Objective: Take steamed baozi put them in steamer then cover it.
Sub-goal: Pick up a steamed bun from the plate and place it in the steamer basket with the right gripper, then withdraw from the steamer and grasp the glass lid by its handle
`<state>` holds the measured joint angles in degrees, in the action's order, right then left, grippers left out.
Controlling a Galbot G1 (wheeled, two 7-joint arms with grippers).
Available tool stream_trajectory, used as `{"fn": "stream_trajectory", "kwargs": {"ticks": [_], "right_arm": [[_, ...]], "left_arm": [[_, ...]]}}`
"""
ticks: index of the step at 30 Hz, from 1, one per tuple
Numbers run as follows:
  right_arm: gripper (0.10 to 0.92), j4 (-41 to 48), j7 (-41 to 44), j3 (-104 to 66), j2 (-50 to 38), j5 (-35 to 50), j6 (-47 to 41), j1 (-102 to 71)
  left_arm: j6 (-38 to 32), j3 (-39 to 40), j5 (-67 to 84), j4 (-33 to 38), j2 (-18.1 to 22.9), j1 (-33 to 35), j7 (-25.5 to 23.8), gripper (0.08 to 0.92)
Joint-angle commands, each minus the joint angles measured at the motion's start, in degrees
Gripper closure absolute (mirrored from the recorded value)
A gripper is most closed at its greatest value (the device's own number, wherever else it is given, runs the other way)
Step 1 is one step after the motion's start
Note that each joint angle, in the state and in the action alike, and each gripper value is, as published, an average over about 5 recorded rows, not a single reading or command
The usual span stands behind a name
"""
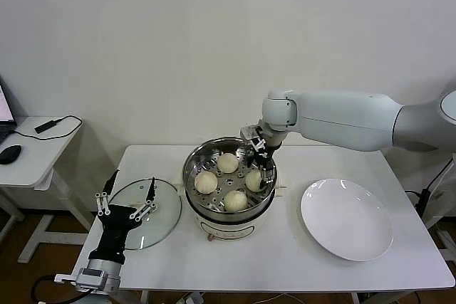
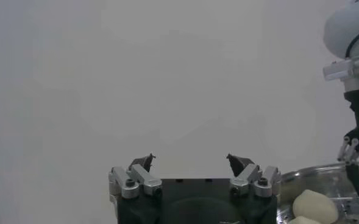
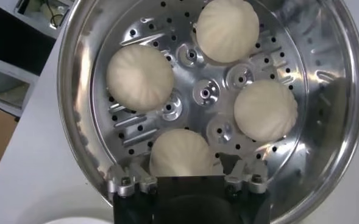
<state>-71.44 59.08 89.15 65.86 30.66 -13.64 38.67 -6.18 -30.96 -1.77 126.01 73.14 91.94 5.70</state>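
Observation:
Four cream-white baozi sit on the perforated tray inside the shiny steamer, which stands on its cream base in the middle of the table. My right gripper hangs inside the pot's right side, open, its fingers on either side of one baozi with a small gap. The other three baozi lie further across the tray. The glass cover lies flat on the table left of the steamer. My left gripper is open and empty high above the cover's near-left part; it also shows in the left wrist view.
A flat white plate, bare, lies right of the steamer. A side table with a mouse and a cable stands at the far left. The steamer rim and my right gripper show at the edge of the left wrist view.

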Motion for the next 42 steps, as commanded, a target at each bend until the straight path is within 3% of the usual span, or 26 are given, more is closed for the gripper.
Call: {"fn": "stream_trajectory", "kwargs": {"ticks": [1, 5, 12, 17, 21, 30, 37, 42], "right_arm": [[0.203, -7.3, 0.6, -15.0, -7.1, -9.1, 2.5, -2.1], [0.203, -11.9, -14.6, -23.3, -13.6, -6.0, 6.8, -4.7], [0.203, -17.4, -59.5, -34.4, -22.2, -2.5, 17.5, -18.8], [0.203, -18.1, -75.1, -53.1, -24.6, -1.5, 23.5, -36.9], [0.203, -19.0, -77.5, -70.8, -25.0, -2.1, 27.7, -53.0], [0.203, -23.2, -72.3, -104.6, -19.8, -5.4, 33.2, -88.0], [0.203, -25.3, -68.5, -119.5, -14.4, -6.7, 36.1, -105.6], [0.203, -26.2, -66.3, -123.2, -10.4, -7.0, 37.5, -112.3]], "left_arm": [[0.2, 0.1, -0.2, -0.3, -0.9, -0.4, 0.0, 0.177], [0.3, 0.2, -2.3, -1.1, -1.5, -1.3, 0.1, 0.177], [-1.4, 0.7, -15.0, -4.5, -2.4, -2.7, 0.6, 0.177], [-3.7, 0.9, -22.8, -8.1, -3.2, -3.9, 1.8, 0.177], [-4.6, 1.0, -26.7, -10.6, -3.8, -4.6, 2.0, 0.177], [-8.2, -0.4, -40.8, -17.1, -5.6, -5.7, 4.1, 0.177], [-8.8, -2.7, -58.5, -22.5, -7.3, -5.6, 4.9, 0.177], [-6.3, -4.2, -69.5, -25.3, -7.8, -6.1, 2.7, 0.177]]}}
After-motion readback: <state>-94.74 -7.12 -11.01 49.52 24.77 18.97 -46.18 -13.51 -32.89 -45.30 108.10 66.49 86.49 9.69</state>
